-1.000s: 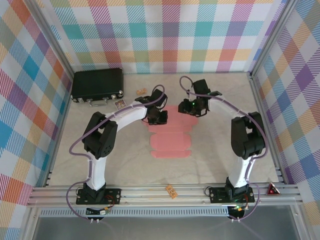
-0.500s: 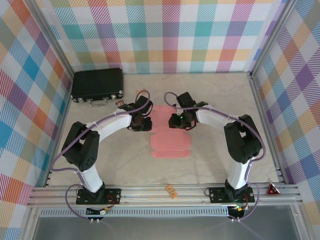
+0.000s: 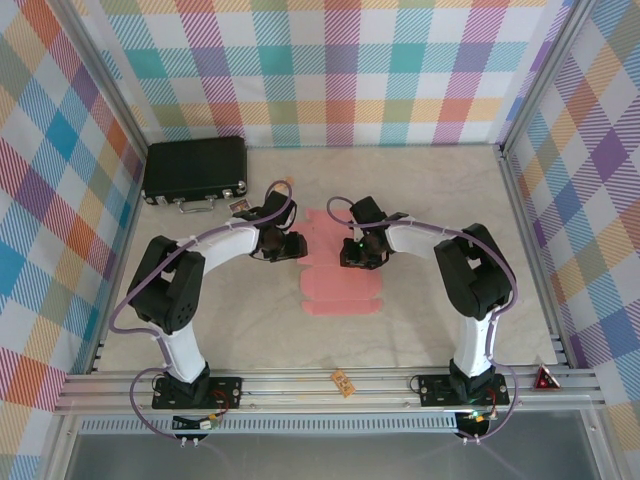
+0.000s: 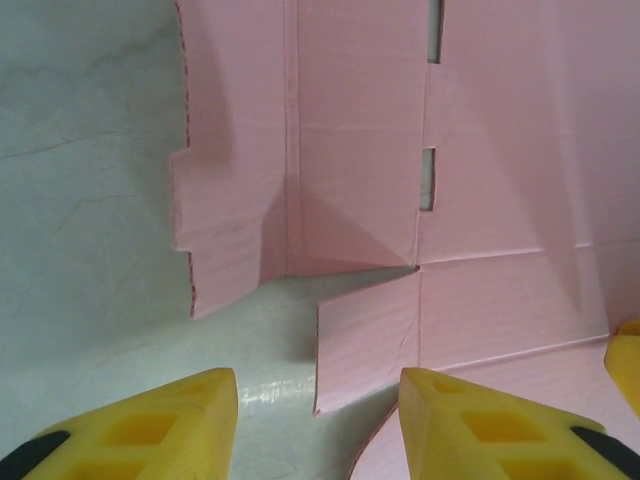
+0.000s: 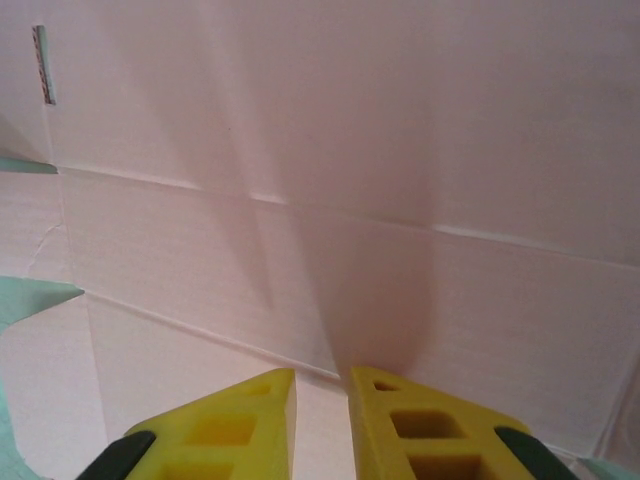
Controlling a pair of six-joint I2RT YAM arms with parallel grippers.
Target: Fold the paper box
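Note:
The paper box [image 3: 340, 285] is a flat salmon-pink die-cut sheet lying in the middle of the table. My left gripper [image 3: 292, 245] sits low at the sheet's left edge. In the left wrist view it [image 4: 318, 425] is open, with a slightly raised corner flap [image 4: 365, 335] just ahead of the gap and creased panels [image 4: 360, 150] beyond. My right gripper [image 3: 352, 255] hovers over the sheet's upper middle. In the right wrist view its yellow fingers [image 5: 225, 425] stand almost together with a thin gap, close above a crease of the pink sheet [image 5: 330, 150], holding nothing.
A black hard case [image 3: 195, 170] lies at the back left, with a small card [image 3: 240, 206] by its near edge. An orange tag [image 3: 343, 381] sits on the front rail and a red triangle [image 3: 544, 377] at the front right. Plaid walls enclose the table.
The left arm has moved out to the sheet's left edge, the right has come down and in over its upper middle. The left jaws have opened wider and the right jaws have narrowed.

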